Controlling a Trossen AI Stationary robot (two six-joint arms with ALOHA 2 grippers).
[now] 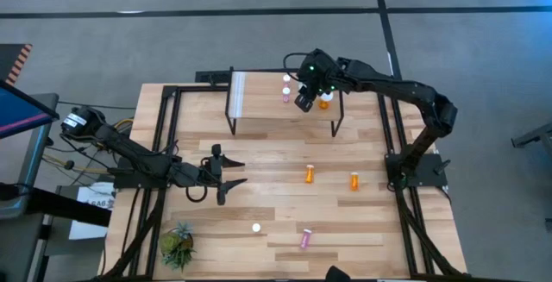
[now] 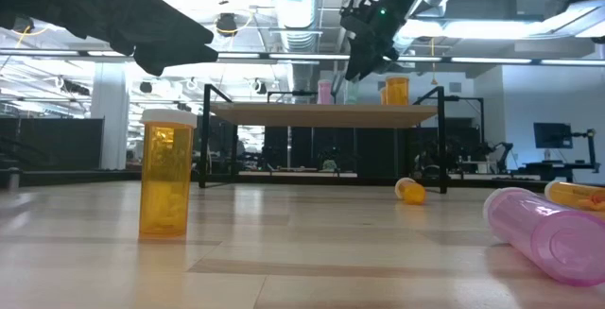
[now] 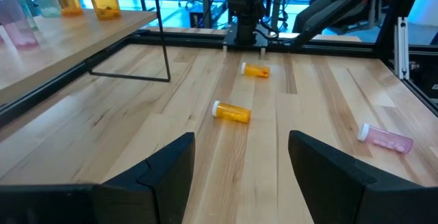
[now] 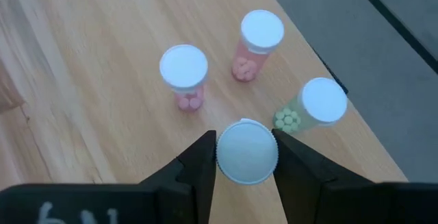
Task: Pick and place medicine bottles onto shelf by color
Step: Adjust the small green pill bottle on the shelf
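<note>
The light-wood shelf [image 1: 276, 101] stands at the table's far side. My right gripper [image 4: 247, 157] is above its right part [image 1: 304, 101], shut on a white-capped bottle whose body the cap hides. Two pink bottles [image 4: 183, 73] [image 4: 260, 38] and a teal one [image 4: 313, 106] stand upright on the shelf just beyond it; a larger orange bottle [image 1: 324, 103] stands close by. My left gripper [image 1: 231, 174] hovers open and empty over the table's left middle [image 3: 239, 162]. Two orange bottles [image 1: 310, 173] [image 1: 354, 180] and a pink one [image 1: 305, 239] lie on their sides on the table. My right gripper pinches the bottle's white cap [image 4: 247, 176] between its two fingers, one on each side of the cap's rim. The fingers come from above, pointing down. The bottle is upright; whether its base stands on the shelf, I cannot tell.
An orange bottle [image 2: 165, 181] stands upright near the table's front [image 1: 256, 228]. A small green plant [image 1: 177, 243] sits at the front left corner. Black frame rails [image 1: 164, 144] run along the table's left and right sides. The shelf's thin black legs [image 1: 338, 118] stand on the table.
</note>
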